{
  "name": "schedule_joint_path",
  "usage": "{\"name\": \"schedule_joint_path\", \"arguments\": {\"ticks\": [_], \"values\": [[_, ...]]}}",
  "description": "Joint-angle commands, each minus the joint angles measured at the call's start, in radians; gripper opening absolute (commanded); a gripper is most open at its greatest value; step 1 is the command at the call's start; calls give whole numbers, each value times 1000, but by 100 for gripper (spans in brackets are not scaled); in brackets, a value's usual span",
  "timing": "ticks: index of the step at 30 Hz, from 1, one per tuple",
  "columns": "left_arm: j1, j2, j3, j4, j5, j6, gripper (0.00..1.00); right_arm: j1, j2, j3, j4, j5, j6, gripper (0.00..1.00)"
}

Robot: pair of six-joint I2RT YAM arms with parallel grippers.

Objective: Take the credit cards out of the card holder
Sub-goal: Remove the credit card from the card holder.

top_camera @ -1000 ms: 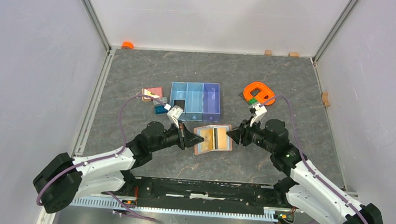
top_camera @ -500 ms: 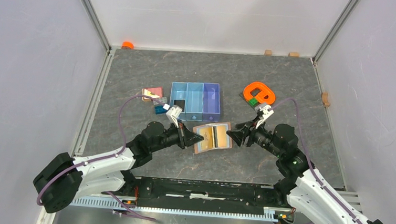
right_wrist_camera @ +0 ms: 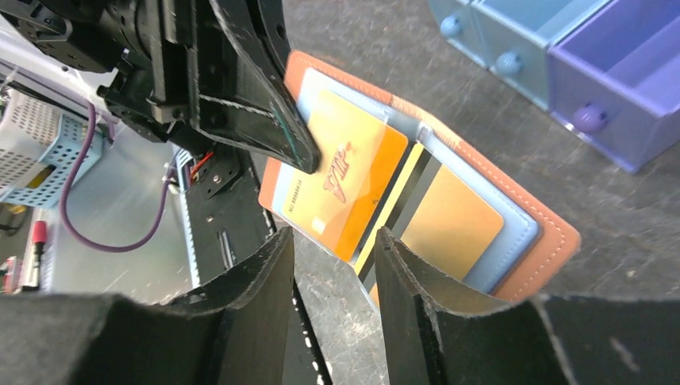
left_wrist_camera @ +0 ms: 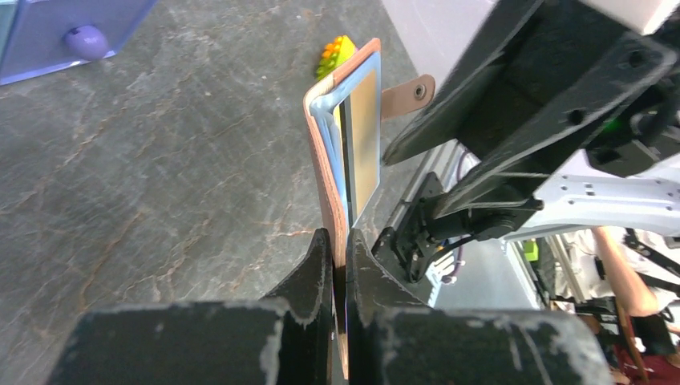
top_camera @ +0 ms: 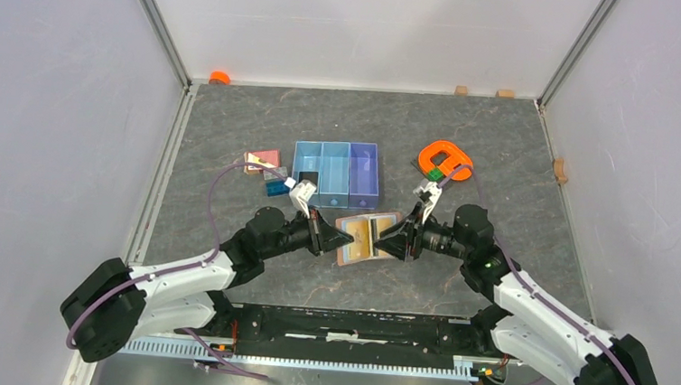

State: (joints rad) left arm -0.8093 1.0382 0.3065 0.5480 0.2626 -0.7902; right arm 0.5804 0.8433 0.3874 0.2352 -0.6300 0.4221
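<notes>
credit cards (right_wrist_camera: 353,180) in card holder (right_wrist_camera: 553,241); tray (top_camera: 366,169) behind

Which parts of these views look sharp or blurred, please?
Top external: evenly lit, sharp throughout, soft shadows. Left wrist: left pincer blurred up close, salmon-brown leather card holder sharp. Right wrist: right pincer soft, flat orange-gold plastic card crisp.

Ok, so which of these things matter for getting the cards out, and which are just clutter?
Job: card holder, credit cards, left gripper clamped on the holder, right gripper open at the cards.
Lying about: blue tray, toy bricks, orange loop.
</notes>
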Motion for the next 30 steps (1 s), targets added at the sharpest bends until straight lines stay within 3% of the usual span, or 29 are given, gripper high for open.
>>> {"name": "schedule_joint_path", "arguments": {"ticks": [1,10,17,24,26,30], "values": [[-1,13,29,152,80,-72,2,-2,58,-22,107,-83,64,46],[2,8,15,241,155,-118,2,-41,82,-46,155,-117,115,47],[2,29,8,361,226,-163,2,-92,108,-116,386,-256,272,42],[2,59,11,400,241,-179,2,-94,105,-137,489,-291,339,38],[2,63,11,404,243,-182,2,-94,112,-146,527,-307,367,35],[2,65,13,409,246,-181,2,-96,117,-163,596,-318,417,19]]}}
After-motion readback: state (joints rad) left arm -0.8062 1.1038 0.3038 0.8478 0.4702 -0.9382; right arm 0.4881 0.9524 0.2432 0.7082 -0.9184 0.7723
